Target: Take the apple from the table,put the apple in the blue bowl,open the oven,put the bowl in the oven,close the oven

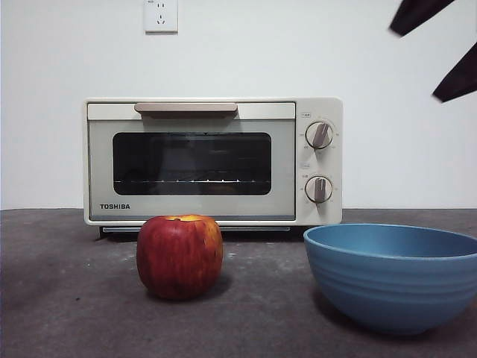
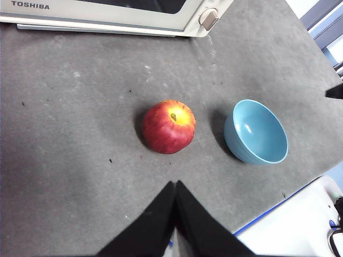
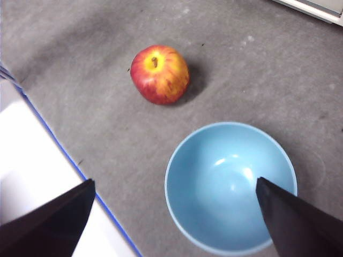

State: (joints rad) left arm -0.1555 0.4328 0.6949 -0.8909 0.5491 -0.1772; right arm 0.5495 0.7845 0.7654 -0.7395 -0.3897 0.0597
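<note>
The dark red apple (image 1: 179,257) stands on the grey table (image 1: 67,298) in front of the closed cream oven (image 1: 213,162). To the apple's right sits the empty blue bowl (image 1: 391,276), a short gap away. My left gripper (image 2: 175,187) hovers shut above the table, short of the apple (image 2: 168,127), with the bowl (image 2: 256,131) off to one side. High over the bowl (image 3: 230,184), my right gripper (image 3: 174,182) is open and holds nothing, and the apple (image 3: 159,74) lies beyond it. Its two black tips (image 1: 436,48) show at the front view's top right corner.
The oven's door has a beige bar handle (image 1: 186,109), and two knobs (image 1: 319,135) sit to its right. A wall socket (image 1: 161,15) is above the oven. The table's near edge, marked by a blue line, meets a white surface (image 3: 37,155).
</note>
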